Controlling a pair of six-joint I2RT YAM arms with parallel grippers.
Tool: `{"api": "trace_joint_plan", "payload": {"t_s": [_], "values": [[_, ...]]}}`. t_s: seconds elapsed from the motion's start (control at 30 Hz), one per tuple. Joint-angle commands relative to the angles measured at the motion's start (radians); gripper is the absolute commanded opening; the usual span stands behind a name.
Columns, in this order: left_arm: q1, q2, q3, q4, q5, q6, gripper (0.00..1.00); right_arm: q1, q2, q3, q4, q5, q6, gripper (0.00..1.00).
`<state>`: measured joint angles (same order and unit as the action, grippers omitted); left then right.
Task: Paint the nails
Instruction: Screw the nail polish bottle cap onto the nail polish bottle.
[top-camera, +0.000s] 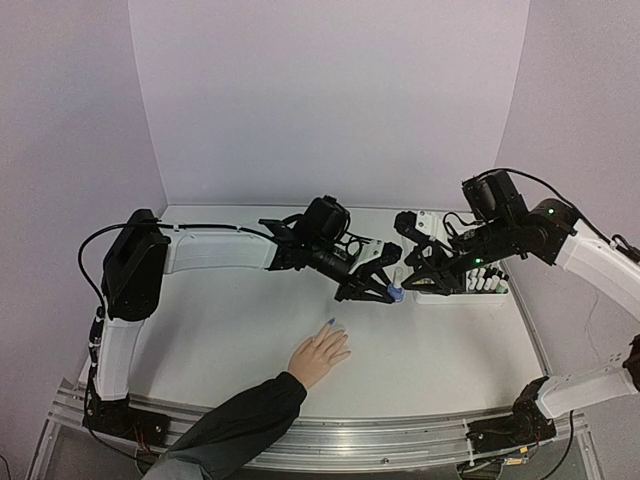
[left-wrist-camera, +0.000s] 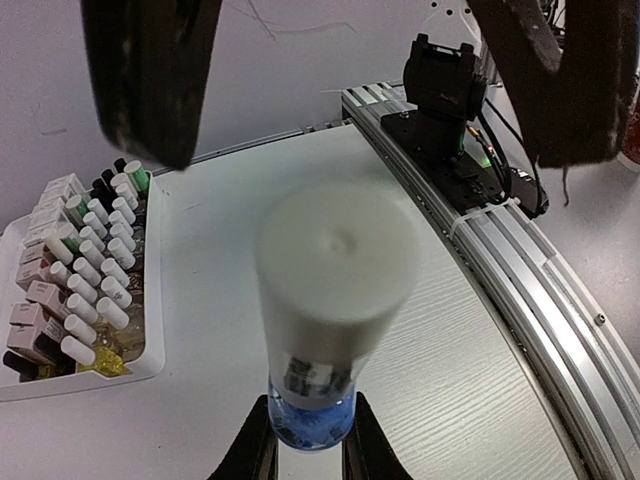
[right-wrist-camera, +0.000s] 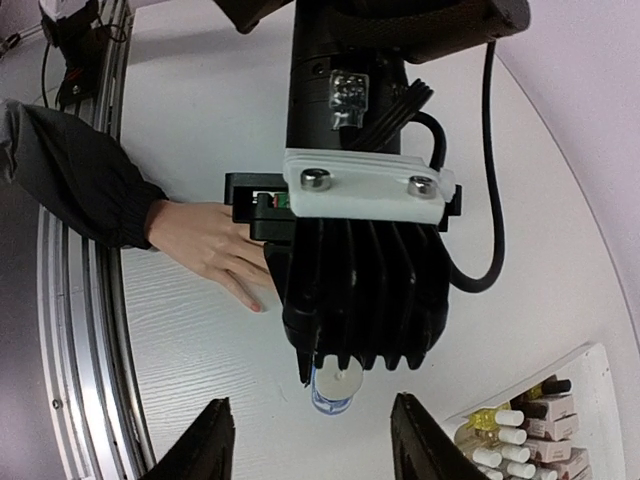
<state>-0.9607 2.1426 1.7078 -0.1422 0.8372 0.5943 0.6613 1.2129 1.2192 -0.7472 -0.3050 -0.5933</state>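
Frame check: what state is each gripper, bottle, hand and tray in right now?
left gripper: shut on the polish bottle.
polish bottle: held, white cap on.
right gripper: open, near the cap without touching.
hand: flat, palm down.
nails: one painted blue, the rest too small to tell.
tray: filled with capped bottles.

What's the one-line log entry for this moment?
left gripper: shut on polish bottle | right gripper: open near its cap | hand: flat on table

Hand (top-camera: 318, 356) on table (top-camera: 230, 320) near front, bottle tray (left-wrist-camera: 90, 383) right
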Motion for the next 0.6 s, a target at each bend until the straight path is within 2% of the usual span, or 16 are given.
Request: {"api": "trace_joint_plan", "payload": {"t_s": [0.0,0.17,0.57], "values": [[-0.001,-0.062,0.047,-0.029,0.050,0.036,0.00,-0.006,0.027,0.048,-0.014,-0.081,-0.044,0.47],[-0.003,-0.055,0.053,-0.031,0.054,0.035,0.00,-0.005,0.050,0.051,-0.003,-0.105,-0.037,0.37],[-0.004,-0.047,0.070,-0.020,0.053,0.000,0.00,-0.007,0.077,0.040,0.024,-0.049,-0.021,0.12]]}}
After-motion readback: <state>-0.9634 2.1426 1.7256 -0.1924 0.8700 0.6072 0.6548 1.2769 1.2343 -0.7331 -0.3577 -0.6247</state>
